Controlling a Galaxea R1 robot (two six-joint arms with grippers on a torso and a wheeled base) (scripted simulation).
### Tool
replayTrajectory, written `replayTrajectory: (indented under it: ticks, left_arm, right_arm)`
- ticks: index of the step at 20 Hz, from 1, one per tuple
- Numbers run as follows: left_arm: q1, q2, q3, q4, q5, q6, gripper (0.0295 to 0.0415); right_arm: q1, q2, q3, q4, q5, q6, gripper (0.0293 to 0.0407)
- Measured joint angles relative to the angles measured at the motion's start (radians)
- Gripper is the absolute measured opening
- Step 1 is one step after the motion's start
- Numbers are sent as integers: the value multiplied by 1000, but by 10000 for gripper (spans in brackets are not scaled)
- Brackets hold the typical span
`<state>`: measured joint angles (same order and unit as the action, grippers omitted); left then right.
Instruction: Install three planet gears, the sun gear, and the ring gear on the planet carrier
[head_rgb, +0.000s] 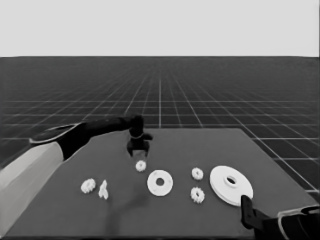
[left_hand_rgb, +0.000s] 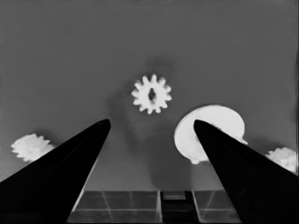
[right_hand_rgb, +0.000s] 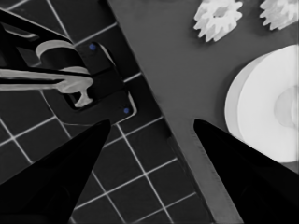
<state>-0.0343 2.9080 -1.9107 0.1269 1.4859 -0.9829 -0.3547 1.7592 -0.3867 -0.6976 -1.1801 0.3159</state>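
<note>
My left gripper (head_rgb: 137, 151) hangs open over the table's middle, just behind one planet gear (head_rgb: 141, 165). In the left wrist view that gear (left_hand_rgb: 151, 94) lies on the table ahead of the gap between my open fingertips (left_hand_rgb: 152, 122), untouched. The smaller round part (head_rgb: 160, 182), the planet carrier, lies bare just right of that gear. In the left wrist view the carrier (left_hand_rgb: 210, 126) is partly behind one finger. Two more gears (head_rgb: 197, 173) (head_rgb: 197, 194) lie between the carrier and the larger round part (head_rgb: 231, 185), the ring gear. My right gripper (right_hand_rgb: 152, 123) is parked open at the table's near right corner.
A fourth gear (head_rgb: 88, 186) and the thin white piece (head_rgb: 103, 189) lie side by side at the near left. My right arm (head_rgb: 250, 215) stands just in front of the larger round part (right_hand_rgb: 266, 112). Dark machinery (right_hand_rgb: 70, 79) shows past the table's edge.
</note>
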Motion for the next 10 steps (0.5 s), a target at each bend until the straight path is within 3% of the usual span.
replayTrajectory:
  ticks: [1,3,10]
  left_arm:
    - [64,24,-63,54,-43,29,385]
    - [141,61,-161,96,-92,74,385]
    - [169,90,-232,108,-120,109,386]
  right_arm:
    - [0,0,0,0,0,0,385]
    - [0,0,0,0,0,0,385]
    - [0,0,0,0,0,0,385]
